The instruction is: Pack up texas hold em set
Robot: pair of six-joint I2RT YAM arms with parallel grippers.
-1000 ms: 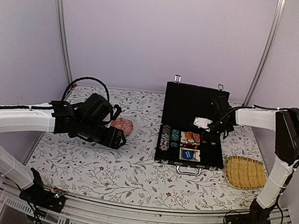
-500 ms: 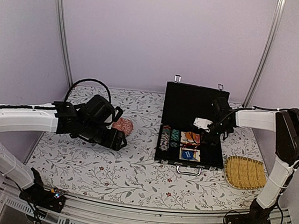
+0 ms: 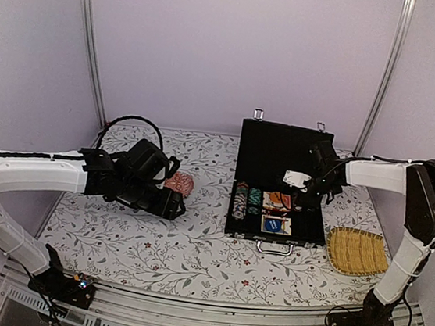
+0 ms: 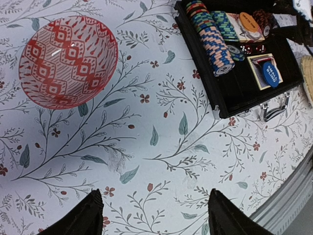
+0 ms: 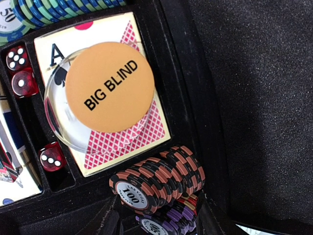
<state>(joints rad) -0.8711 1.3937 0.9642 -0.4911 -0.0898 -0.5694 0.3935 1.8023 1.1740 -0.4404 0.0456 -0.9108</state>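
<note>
The black briefcase (image 3: 283, 151) lies open with its lid up, silver handle (image 3: 274, 248) toward me. Its tray holds rows of poker chips (image 3: 245, 200), the orange "BIG BLIND" disc (image 5: 110, 85) on the red-pink card deck (image 5: 149, 129), and red dice (image 5: 51, 157). My right gripper (image 5: 159, 223) is inside the case, jaws apart on either side of a row of black-and-orange "100" chips (image 5: 156, 178) and purple chips (image 5: 164, 223). My left gripper (image 4: 156, 220) is open and empty above bare tablecloth left of the case (image 4: 234, 93).
A red-and-white patterned bowl (image 4: 68, 61) sits on the cloth just beyond my left gripper (image 3: 170, 203). A yellow woven tray (image 3: 357, 251) lies right of the case. A blue disc (image 4: 270, 73) rests on a second deck in the case. My right gripper (image 3: 306, 190) is at the tray's far right.
My left arm has edged slightly right, covering more of the bowl. My right gripper has hardly moved inside the case.
</note>
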